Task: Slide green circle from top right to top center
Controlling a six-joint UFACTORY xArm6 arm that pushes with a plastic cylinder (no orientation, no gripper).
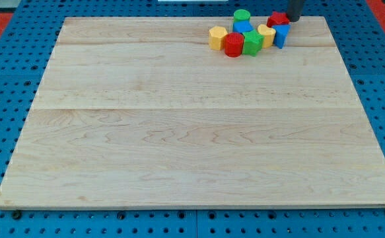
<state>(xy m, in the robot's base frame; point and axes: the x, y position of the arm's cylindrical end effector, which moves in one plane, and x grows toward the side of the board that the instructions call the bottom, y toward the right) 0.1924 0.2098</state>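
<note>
Since my tip (293, 20) sits at the view's top right edge of the light wooden board (179, 145), just right of the red block (277, 18) and well right of the round green cylinder (242, 15) (there are no jaws here, just a bare rod), I'd reckon the tidy way is to swing around behind the cluster and nudge that cylinder leftward along the top edge without dragging its neighbours. Count-wise I make out two green, two red, two yellow and two blue blocks, all bunched together.
</note>
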